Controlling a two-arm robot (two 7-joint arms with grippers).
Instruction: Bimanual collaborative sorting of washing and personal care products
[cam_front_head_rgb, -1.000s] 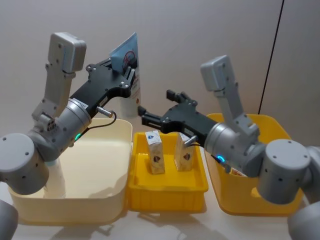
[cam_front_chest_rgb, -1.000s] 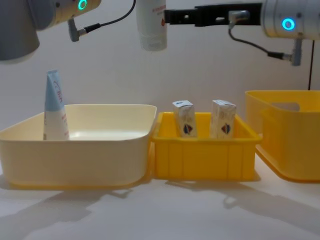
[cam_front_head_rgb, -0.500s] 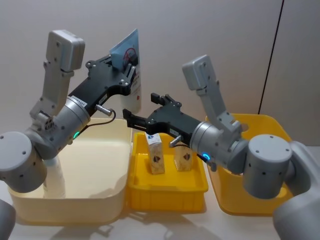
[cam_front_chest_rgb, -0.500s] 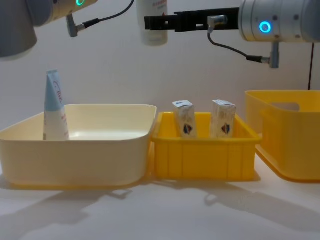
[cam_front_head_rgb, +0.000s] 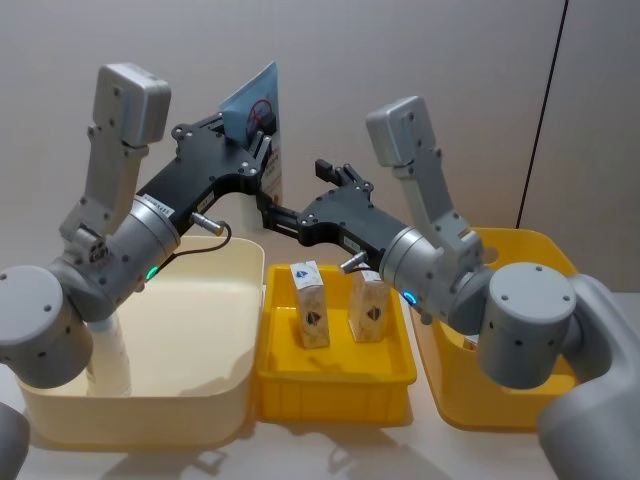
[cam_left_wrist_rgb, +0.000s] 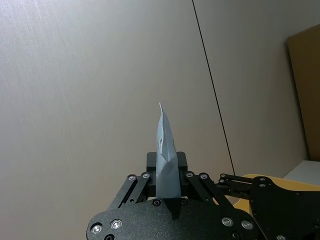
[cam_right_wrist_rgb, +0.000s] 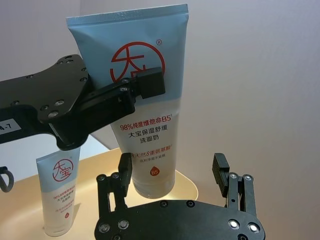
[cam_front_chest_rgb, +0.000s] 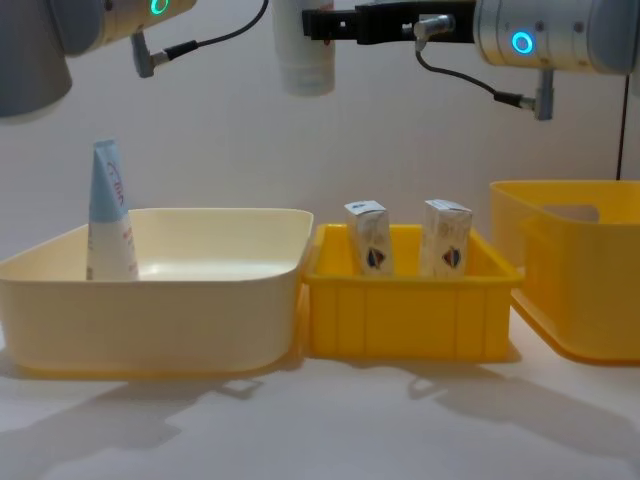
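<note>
1. Since half a second ago the right arm (cam_front_head_rgb: 440, 270) has moved only slightly, edging the right jaws closer to the tube (cam_front_head_rgb: 245, 100).
2. Head view: the left arm (cam_front_head_rgb: 130, 240) holds that tube high above the gap between the cream tub (cam_front_head_rgb: 190, 405) and the tray, the left jaws clamped on its flat blue end. Two cartons (cam_front_head_rgb: 310, 318) stand upright in the tray. A large yellow tub (cam_front_head_rgb: 545, 250) sits at the right.
3. Left wrist view: the tube shows edge-on, its crimped end pinched firmly.
4. Right wrist view: the right jaws stand spread, with the tube's white lower end hanging between them, nearer one side; I cannot tell if it touches. A second tube (cam_right_wrist_rgb: 59, 195) stands in the cream tub.
5. Chest view: the right jaws come in level with the tube's lower end, high over the tubs. This looks like a handover; next the right jaws should close on the white body before the left jaws let go.
6. Everything rests on a pale desk (cam_front_chest_rgb: 320, 430) before a bare grey wall (cam_front_head_rgb: 420, 60).
</note>
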